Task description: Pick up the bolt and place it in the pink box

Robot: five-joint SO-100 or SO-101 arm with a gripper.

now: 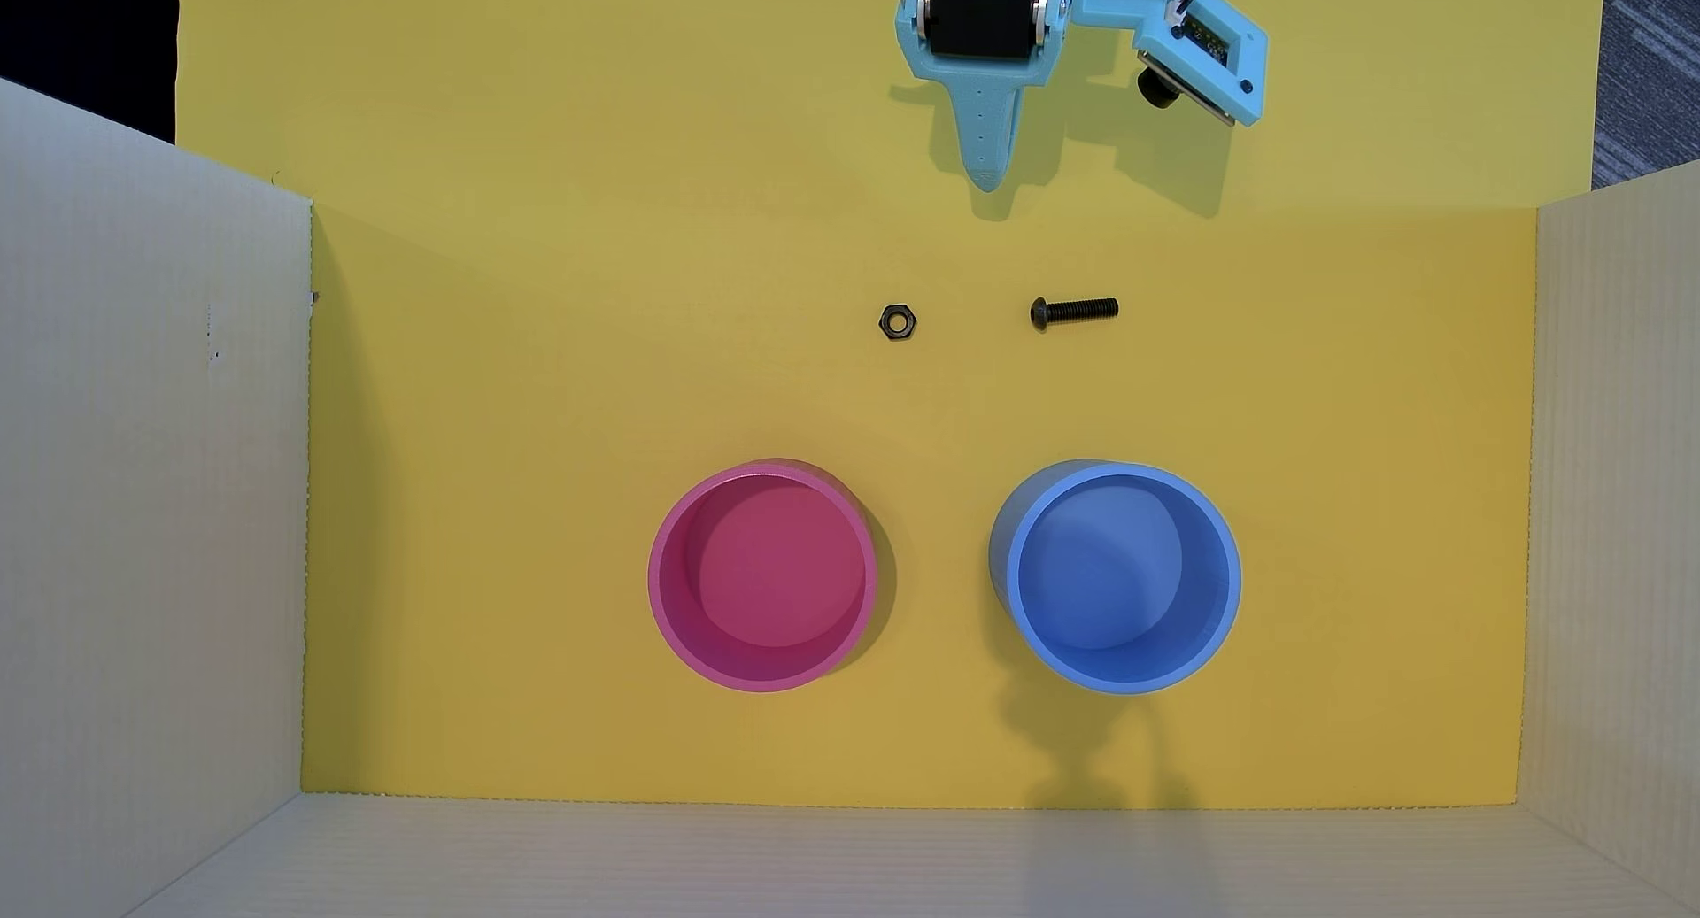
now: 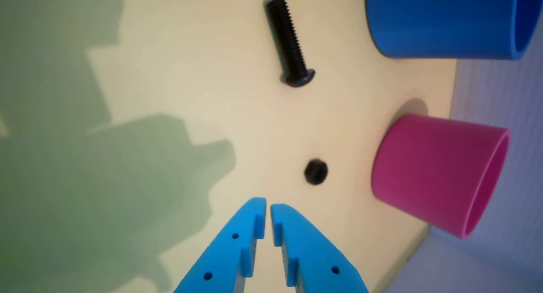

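Note:
The black bolt (image 1: 1074,312) lies flat on the yellow mat, head to the left in the overhead view; the wrist view shows it (image 2: 290,43) ahead of the gripper. The pink tub (image 1: 763,576) stands upright and empty at the lower middle; in the wrist view it (image 2: 437,172) is at the right. My light-blue gripper (image 1: 987,181) hangs at the top of the overhead view, above and left of the bolt, apart from it. In the wrist view the gripper (image 2: 268,206) has its jaws nearly together with nothing between them.
A dark hex nut (image 1: 897,321) lies left of the bolt; it also shows in the wrist view (image 2: 316,171). A blue tub (image 1: 1118,576) stands right of the pink one. White cardboard walls (image 1: 147,513) enclose the mat on the left, right and bottom.

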